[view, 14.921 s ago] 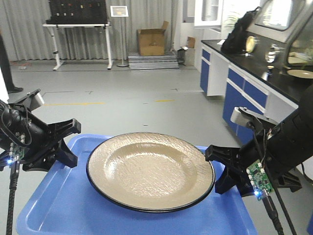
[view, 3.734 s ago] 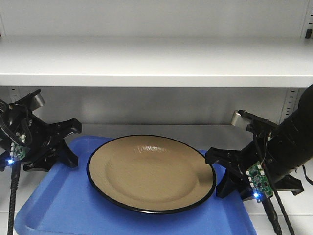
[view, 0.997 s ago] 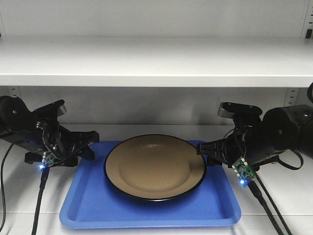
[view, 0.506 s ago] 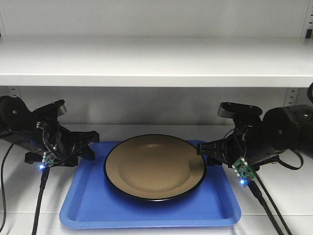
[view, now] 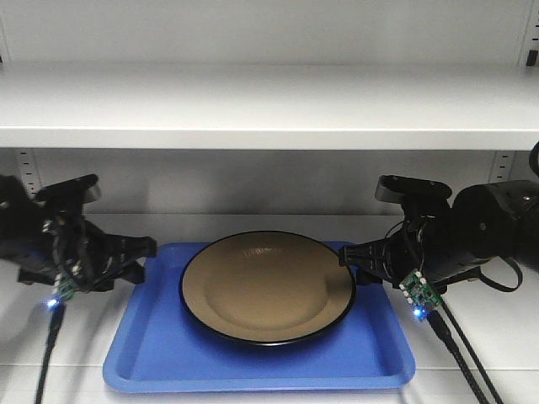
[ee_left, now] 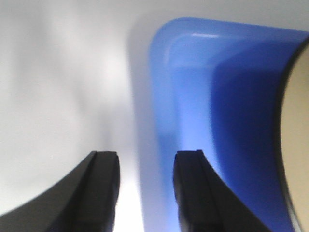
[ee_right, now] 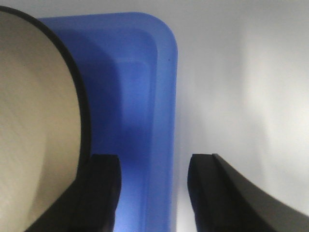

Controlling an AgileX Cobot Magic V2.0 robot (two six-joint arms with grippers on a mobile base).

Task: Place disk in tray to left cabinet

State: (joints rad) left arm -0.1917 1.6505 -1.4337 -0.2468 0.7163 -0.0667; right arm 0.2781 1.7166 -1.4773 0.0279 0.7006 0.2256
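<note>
Blue tray (view: 253,358) holding the disk (view: 267,286) rests on the pale cabinet (view: 269,105) shelf, both end effectors released.

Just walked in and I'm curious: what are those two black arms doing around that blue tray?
The blue tray sits on a cabinet shelf with the tan disk resting in it. The left gripper is off the tray's edge, jaws open and empty. The right gripper has its open jaws astride the tray's rim.
</note>
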